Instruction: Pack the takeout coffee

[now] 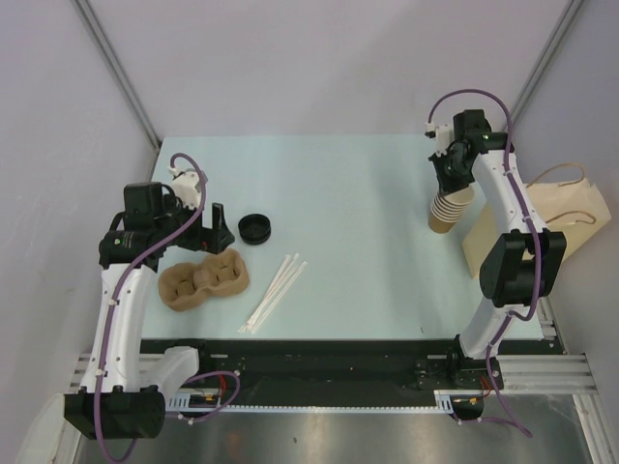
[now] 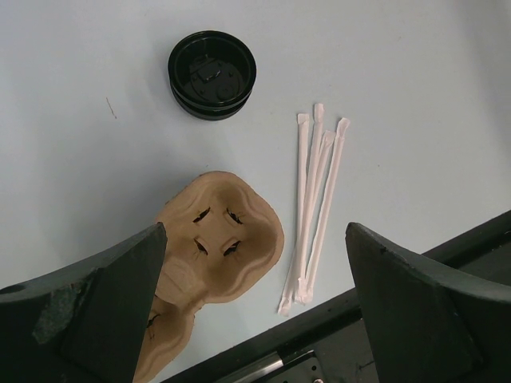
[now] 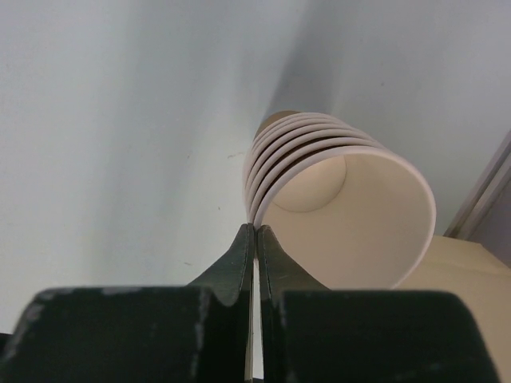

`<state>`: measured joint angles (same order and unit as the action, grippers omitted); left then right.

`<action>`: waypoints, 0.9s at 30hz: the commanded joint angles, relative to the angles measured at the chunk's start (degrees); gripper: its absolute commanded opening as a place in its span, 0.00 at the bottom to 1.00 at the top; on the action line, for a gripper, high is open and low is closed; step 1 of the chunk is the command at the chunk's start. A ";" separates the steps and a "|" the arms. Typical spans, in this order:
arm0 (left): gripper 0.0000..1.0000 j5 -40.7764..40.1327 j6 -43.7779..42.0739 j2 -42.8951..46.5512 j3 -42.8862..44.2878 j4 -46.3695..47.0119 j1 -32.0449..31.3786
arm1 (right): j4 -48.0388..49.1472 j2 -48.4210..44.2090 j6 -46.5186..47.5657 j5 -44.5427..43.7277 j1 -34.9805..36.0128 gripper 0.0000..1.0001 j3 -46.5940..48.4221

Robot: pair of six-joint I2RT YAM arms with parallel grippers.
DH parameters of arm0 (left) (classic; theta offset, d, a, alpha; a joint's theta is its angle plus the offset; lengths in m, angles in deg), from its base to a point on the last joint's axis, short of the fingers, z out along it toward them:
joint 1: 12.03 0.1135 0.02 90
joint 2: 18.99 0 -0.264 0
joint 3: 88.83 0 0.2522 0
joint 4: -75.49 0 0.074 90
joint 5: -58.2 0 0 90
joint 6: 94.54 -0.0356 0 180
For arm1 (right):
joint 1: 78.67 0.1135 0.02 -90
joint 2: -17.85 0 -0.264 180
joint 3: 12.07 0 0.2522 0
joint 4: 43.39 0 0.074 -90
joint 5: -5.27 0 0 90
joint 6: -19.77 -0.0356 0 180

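Note:
The things for the takeout coffee are in view. At the back right stands a stack of lidless tan paper cups (image 1: 450, 210) (image 3: 343, 199), tilted. My right gripper (image 1: 451, 184) (image 3: 256, 231) is shut on the rim of the stack's top cup, with the thin white cup wall pinched between its fingers. At the left, my left gripper (image 1: 208, 227) (image 2: 255, 231) hangs wide open with nothing between its fingers, above the near end of a brown pulp cup carrier (image 1: 203, 278) (image 2: 223, 239).
A loose black lid (image 1: 255, 229) (image 2: 211, 74) lies upside down beyond the carrier. Several wrapped white straws (image 1: 274, 293) (image 2: 315, 199) lie right of the carrier near the table's front edge. A kraft paper bag (image 1: 542, 222) (image 3: 463, 279) lies beside the cup stack at the right edge.

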<state>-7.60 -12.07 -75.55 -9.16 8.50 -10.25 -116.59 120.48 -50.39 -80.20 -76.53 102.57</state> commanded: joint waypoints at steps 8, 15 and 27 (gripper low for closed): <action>0.99 1.19 1.03 0.13 0.89 1.64 -0.11 | 0.64 -5.69 2.66 -6.62 1.82 0.00 1.95; 0.99 0.67 1.03 0.30 0.62 1.82 -0.11 | 1.08 -6.91 3.45 -10.77 4.37 0.00 2.13; 0.99 0.31 1.20 0.22 0.62 2.43 -0.11 | 0.02 -14.38 3.90 -12.10 7.54 0.00 4.68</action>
<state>-7.62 -12.01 -75.61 -9.16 8.94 -10.25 -116.85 111.75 -47.38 -91.19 -69.41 104.32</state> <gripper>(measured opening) 0.995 0.012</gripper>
